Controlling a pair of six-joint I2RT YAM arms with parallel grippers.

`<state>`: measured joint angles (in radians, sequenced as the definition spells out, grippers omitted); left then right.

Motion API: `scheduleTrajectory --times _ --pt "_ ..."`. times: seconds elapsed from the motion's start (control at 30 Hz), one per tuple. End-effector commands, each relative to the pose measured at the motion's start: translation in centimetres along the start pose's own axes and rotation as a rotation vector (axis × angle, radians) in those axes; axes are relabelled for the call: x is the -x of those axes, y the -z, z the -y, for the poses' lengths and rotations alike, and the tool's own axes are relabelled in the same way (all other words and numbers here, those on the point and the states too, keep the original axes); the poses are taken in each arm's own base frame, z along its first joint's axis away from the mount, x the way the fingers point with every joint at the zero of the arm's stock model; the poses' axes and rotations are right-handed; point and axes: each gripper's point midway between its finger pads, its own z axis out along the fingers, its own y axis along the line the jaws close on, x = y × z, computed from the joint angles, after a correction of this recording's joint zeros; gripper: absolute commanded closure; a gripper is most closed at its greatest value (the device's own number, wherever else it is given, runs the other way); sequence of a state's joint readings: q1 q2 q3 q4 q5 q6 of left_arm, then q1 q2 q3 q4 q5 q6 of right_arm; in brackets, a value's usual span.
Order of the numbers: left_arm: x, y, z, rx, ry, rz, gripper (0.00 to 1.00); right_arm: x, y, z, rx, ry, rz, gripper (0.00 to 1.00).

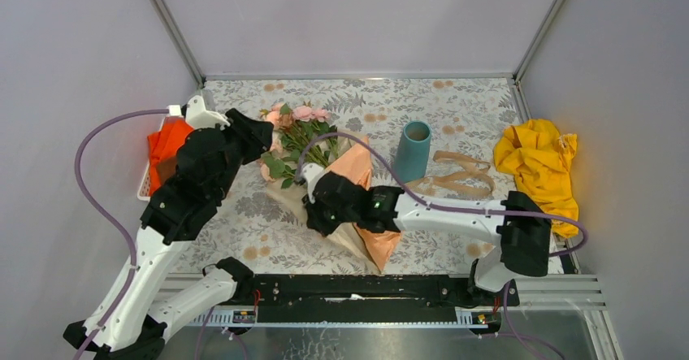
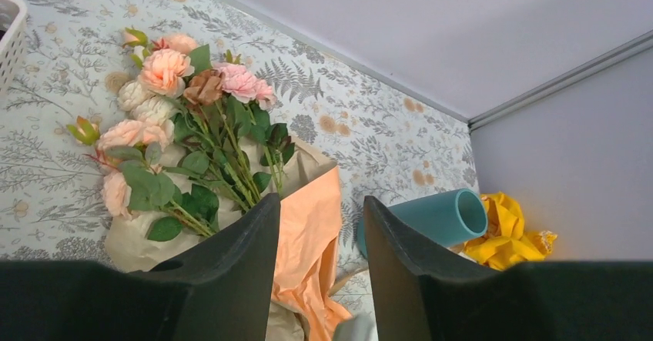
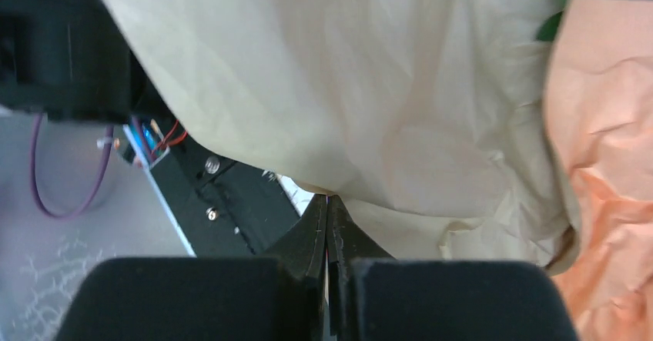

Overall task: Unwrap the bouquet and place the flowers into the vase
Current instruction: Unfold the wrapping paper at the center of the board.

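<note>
The bouquet [image 1: 296,132] lies on the table left of centre; its pink, peach and cream flowers [image 2: 192,118] rest on spread, crinkled peach and tan paper [image 1: 366,173]. The teal vase [image 1: 413,150] stands upright to the right of it, apart from the paper, and also shows in the left wrist view [image 2: 439,219]. My left gripper [image 2: 319,210] hovers open high up near the flower heads, with nothing between its fingers. My right gripper [image 3: 329,202] is shut, its tips pinching the lower edge of the tan paper [image 3: 346,87] near the table's front.
A loose tan ribbon [image 1: 459,177] lies right of the vase. A yellow cloth [image 1: 536,161] is heaped at the far right. An orange cloth [image 1: 166,145] sits in a white basket [image 2: 8,33] at the left wall. The black rail [image 1: 357,287] runs along the front edge.
</note>
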<state>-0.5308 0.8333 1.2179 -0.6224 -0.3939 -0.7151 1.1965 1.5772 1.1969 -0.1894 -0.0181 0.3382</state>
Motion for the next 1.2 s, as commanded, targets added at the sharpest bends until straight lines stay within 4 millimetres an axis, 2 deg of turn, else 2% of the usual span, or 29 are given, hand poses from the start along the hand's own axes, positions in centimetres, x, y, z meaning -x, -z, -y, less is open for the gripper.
scheduleTrajectory --times 0.0,0.07,0.23,0.4,0.53,0.63,0.73,0.83,1.0,1.17 --pt "-1.0 -0.4 -1.5 0.059 -0.036 -0.022 0.49 -1.3 -1.2 -3.8 0.078 0.104 -0.004 1.0" --pt "-2.2 -0.8 -2.3 0.079 -0.033 -0.045 0.49 -2.9 -1.9 -4.2 0.073 0.139 -0.047 1.0" --pt "-7.0 -2.2 -5.0 0.138 -0.022 -0.139 0.49 -6.9 -3.5 -4.5 0.07 0.177 -0.151 1.0" --pt "-12.1 -2.5 -7.4 0.155 0.015 -0.248 0.5 -10.6 -4.3 -5.2 0.093 0.207 -0.252 1.0" --pt "-15.2 -2.1 -9.0 0.162 0.049 -0.312 0.52 -13.0 -4.7 -5.2 0.09 0.209 -0.308 0.96" --pt "-16.8 -1.6 -9.8 0.163 0.068 -0.351 0.55 -13.9 -4.6 -5.3 0.087 0.21 -0.322 0.87" --pt "-18.4 -1.2 -10.4 0.162 0.085 -0.393 0.57 -12.9 -3.8 -5.5 0.058 0.226 -0.265 0.79" --pt "-20.6 -0.8 -11.0 0.154 0.111 -0.448 0.6 -10.4 -2.3 -5.1 0.002 0.236 -0.185 0.71" --pt "-24.2 -0.4 -12.4 0.151 0.148 -0.531 0.64 -5.2 1.7 -3.3 -0.131 0.27 -0.039 0.6" --pt "-25.8 -0.4 -13.8 0.175 0.144 -0.552 0.66 -1.3 5.8 -1.1 -0.267 0.27 0.109 0.45"
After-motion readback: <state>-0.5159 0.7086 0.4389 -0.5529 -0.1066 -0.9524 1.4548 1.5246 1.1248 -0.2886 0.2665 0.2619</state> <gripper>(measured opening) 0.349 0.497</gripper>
